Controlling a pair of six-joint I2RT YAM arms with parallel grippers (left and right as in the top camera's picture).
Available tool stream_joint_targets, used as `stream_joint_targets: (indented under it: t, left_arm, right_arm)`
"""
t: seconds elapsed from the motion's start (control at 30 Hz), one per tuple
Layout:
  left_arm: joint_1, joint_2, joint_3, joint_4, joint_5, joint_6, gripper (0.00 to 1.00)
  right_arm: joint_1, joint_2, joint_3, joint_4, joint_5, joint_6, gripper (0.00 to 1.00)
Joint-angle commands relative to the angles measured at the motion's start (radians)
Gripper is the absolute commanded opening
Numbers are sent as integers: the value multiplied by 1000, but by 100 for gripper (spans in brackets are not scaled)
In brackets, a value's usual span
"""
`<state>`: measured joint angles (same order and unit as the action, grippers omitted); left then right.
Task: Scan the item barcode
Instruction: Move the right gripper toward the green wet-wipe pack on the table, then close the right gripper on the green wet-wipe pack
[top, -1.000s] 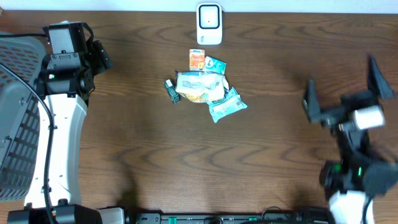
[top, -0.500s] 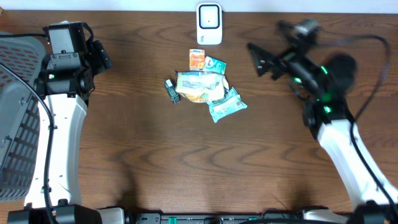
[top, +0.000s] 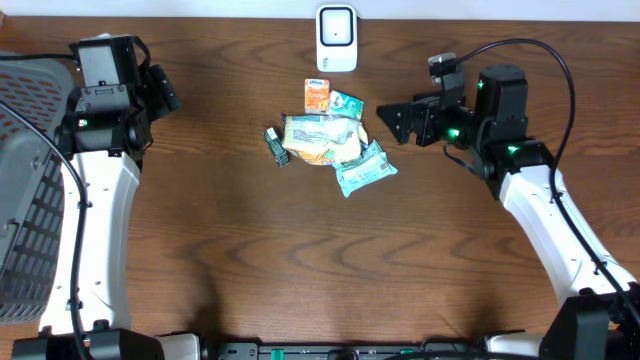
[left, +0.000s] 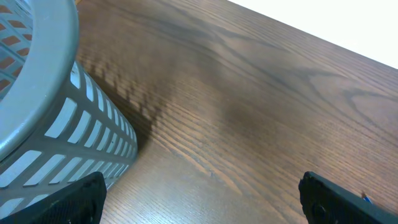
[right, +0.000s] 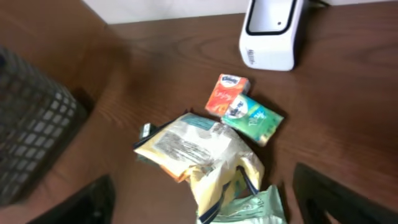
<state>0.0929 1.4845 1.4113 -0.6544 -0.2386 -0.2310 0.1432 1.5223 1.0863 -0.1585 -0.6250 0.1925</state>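
Observation:
A pile of items lies mid-table: a yellow-and-white bag (top: 320, 140) (right: 199, 152), an orange pack (top: 317, 95) (right: 227, 94), a green pack (top: 346, 103) (right: 254, 119), a teal pouch (top: 365, 168) (right: 249, 208) and a small dark item (top: 276, 146). The white barcode scanner (top: 336, 38) (right: 268, 34) stands at the back edge behind them. My right gripper (top: 393, 122) (right: 208, 205) hovers just right of the pile, pointing at it, open and holding nothing. My left gripper (top: 165, 90) (left: 202, 199) is far left, open over bare wood.
A grey slatted basket (top: 25, 200) (left: 37, 93) stands at the table's left edge, close beside the left arm. It also shows dimly in the right wrist view as a basket (right: 31, 124) at the left.
The right arm has swung from the table's right side down and leftward to just beside the pile. The left arm and the items have not moved.

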Motion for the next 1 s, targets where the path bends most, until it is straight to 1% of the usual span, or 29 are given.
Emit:
stream_joint_targets:
  t: [0.0,0.03,0.1,0.17,0.27,0.33,0.37,0.4,0.5,0.6,0.77,0.97]
  left_arm:
    - [4,7,8,-1,-10,13,98]
    - [4,7,8,-1,-10,13,98]
    - [4,7,8,-1,-10,13,98]
    - [4,7,8,-1,-10,13,98]
    - [4,7,8,-1,-10,13,98]
    - [4,7,8,-1,-10,13,98]
    - [4,7,8,-1,-10,13,98]
    - [4,7,8,-1,-10,13,98]
    - [4,7,8,-1,-10,13,98]
    - [4,7,8,-1,-10,13,98]
    - [4,7,8,-1,-10,13,98]
    - [4,7,8,-1,-10,13,98]
  right_arm:
    - [48,15,25,-28,249,190,77]
    - [62,25,25,-49,318,251,77]
    - [86,50,25,-71,368,316,77]
    - [109,89,25,-77,367,370,77]
    - [145,153,25,-89,365,495,77]
    - [167,200,25,-111,365,576,73]
    - [176,223,25,-129,365,613,70]
    - [183,242,25,-145,364,639,64]
    - [190,278,25,-195,365,671,49]
    - [188,283,25,-245,370,672,44]
    - [199,287,25,-267,373,677,45]
    - [225,330,25,-233,373,758,44]
